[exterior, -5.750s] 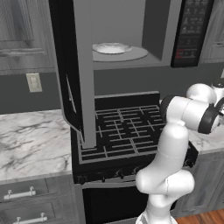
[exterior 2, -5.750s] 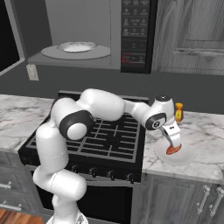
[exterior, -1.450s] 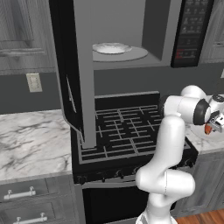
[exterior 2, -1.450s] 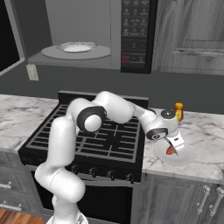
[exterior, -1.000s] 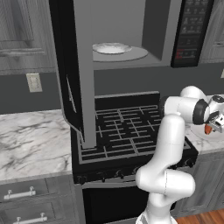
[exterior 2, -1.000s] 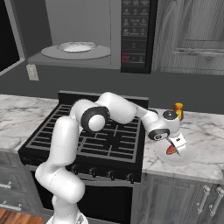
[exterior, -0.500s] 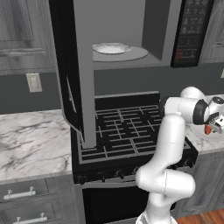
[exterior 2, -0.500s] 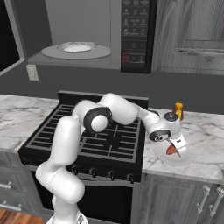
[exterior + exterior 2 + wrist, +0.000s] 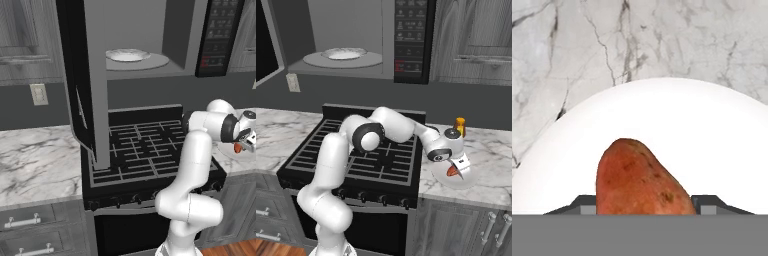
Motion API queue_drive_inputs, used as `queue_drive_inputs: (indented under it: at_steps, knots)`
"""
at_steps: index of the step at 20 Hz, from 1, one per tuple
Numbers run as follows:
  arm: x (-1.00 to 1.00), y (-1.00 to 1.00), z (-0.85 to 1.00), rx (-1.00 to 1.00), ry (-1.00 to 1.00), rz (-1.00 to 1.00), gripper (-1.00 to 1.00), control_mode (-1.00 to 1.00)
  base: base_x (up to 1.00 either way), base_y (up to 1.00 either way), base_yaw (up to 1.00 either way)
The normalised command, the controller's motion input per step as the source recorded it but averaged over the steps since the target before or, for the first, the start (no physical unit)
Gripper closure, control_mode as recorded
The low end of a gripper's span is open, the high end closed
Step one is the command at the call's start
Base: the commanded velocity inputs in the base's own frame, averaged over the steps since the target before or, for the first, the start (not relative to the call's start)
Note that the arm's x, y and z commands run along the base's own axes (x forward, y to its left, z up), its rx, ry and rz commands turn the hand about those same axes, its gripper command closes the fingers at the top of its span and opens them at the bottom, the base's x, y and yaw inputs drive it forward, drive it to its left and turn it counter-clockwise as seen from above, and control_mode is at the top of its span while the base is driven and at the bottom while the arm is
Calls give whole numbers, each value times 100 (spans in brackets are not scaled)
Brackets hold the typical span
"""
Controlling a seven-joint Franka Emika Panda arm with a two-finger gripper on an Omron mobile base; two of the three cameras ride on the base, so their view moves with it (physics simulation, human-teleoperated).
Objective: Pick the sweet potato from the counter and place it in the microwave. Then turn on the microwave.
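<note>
The orange-red sweet potato [image 9: 637,175] lies on a white plate [image 9: 712,125] on the marble counter [image 9: 491,150], right of the stove. My gripper [image 9: 643,202] points down over it, and both fingertips [image 9: 587,203] press against the tuber's sides. From the right base view the sweet potato [image 9: 453,171] shows under the hand, with my gripper [image 9: 455,169] just above the plate [image 9: 468,181]. Above the stove, the microwave [image 9: 145,30] stands with its black door [image 9: 75,75] swung open. A white round plate [image 9: 344,53] sits inside it.
An orange bottle with a yellow label [image 9: 459,126] stands close behind the hand. The black grated stovetop [image 9: 356,155] lies left of the plate. The microwave's dark button panel [image 9: 408,40] is at its right side. Grey drawers [image 9: 30,225] sit under the left counter.
The fingers have closed in from wide open onto the sweet potato's sides. The arm has barely moved, and the tuber still rests on the plate.
</note>
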Motion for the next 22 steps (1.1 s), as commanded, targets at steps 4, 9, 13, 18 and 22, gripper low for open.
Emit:
queue_drive_inputs:
  at_steps: [4,9,13,18,22]
  knots:
    - [0,0,0,0,0,0,100,-100,0,0,0]
    - [0,5,18,-4,-10,2,100,-100,0,0,0]
    - [0,11,60,-2,-19,4,100,-100,0,0,0]
    - [-1,23,64,-2,-12,3,100,-100,0,0,0]
    - [-17,36,56,-5,-2,4,100,-100,0,0,0]
